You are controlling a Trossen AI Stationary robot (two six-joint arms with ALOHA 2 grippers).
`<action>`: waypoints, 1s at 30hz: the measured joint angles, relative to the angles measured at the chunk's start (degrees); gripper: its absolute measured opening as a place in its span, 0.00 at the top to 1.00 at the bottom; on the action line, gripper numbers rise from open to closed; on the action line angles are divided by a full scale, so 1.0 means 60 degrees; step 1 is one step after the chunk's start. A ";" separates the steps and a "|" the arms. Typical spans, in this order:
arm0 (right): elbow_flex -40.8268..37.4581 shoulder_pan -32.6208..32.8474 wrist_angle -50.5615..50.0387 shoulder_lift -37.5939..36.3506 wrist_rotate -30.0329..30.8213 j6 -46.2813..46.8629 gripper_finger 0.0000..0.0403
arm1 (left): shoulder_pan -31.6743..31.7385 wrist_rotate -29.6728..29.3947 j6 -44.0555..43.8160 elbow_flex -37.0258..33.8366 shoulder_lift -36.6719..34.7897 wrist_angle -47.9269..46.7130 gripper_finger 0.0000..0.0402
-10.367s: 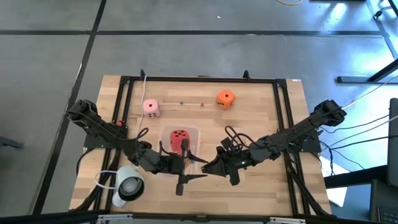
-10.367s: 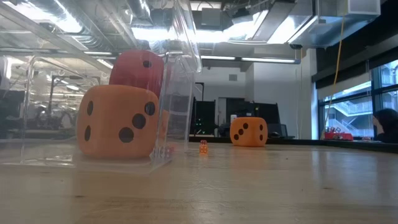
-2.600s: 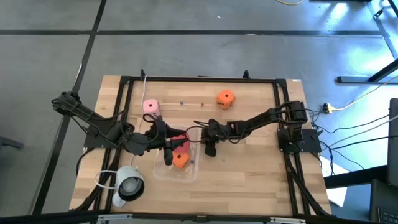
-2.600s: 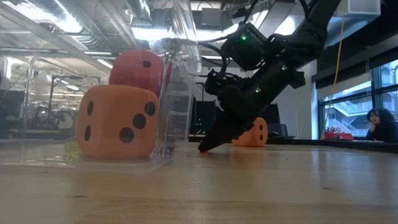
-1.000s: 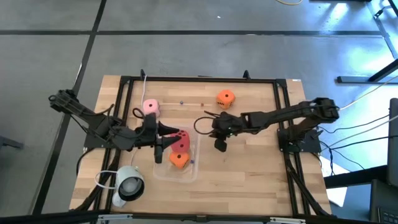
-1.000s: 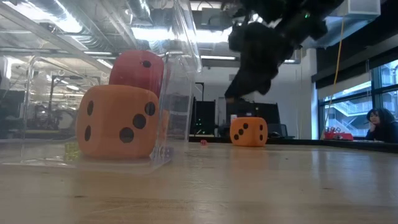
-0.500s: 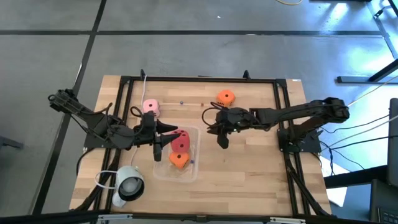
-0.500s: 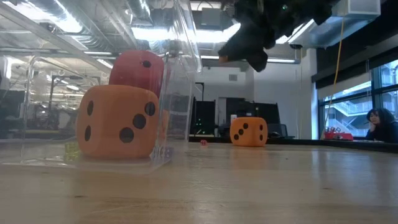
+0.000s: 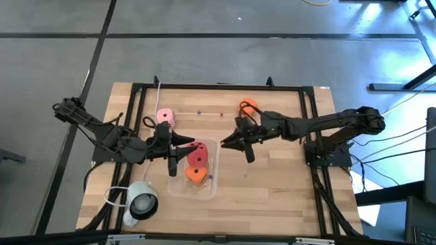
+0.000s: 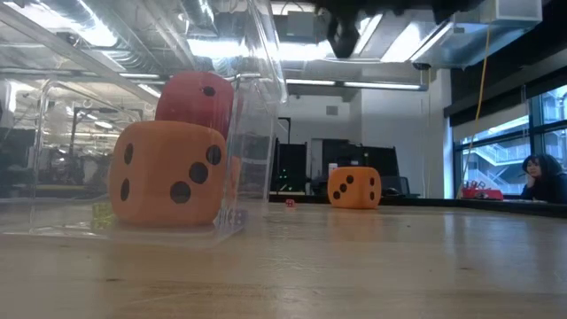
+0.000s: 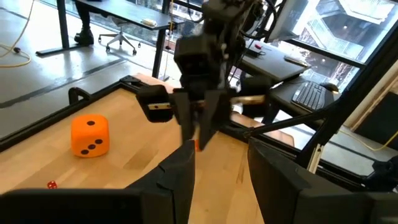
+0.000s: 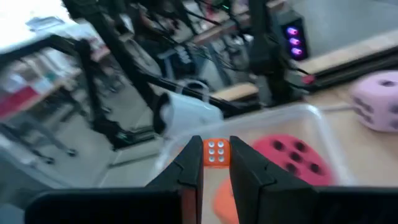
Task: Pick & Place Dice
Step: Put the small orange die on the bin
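The right wrist view shows the right gripper (image 12: 216, 163) pinching a tiny orange die (image 12: 216, 152).

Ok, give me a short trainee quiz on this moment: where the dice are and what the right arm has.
1. True or false: the pink die lies inside the clear bin.
2. What do the right jaws hold?
A) a tiny orange die
B) the pink die
C) nothing
3. How many large dice lie in the bin, and in what colours?

Key
1. False: it sits on the table beyond the bin.
2. A: the right wrist view shows it pinched between the jaws, above the bin.
3. Two: a red die and an orange die.
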 joint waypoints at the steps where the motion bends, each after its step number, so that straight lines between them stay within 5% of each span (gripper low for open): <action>1: 0.0000 0.0002 0.0232 0.0050 -0.0126 0.0162 0.88 | 0.0000 -0.0001 0.0011 -0.0001 0.0000 0.0000 0.65; 17: 0.0011 -0.0002 0.1237 0.0867 -0.0428 0.0747 0.88 | 0.0000 -0.0267 0.0046 -0.0001 0.0007 -0.0004 0.65; 30: 0.2647 -0.0093 -0.2740 0.1553 -0.0518 -0.0811 0.88 | 0.0029 -0.0263 0.0021 0.0000 0.0007 -0.0003 0.65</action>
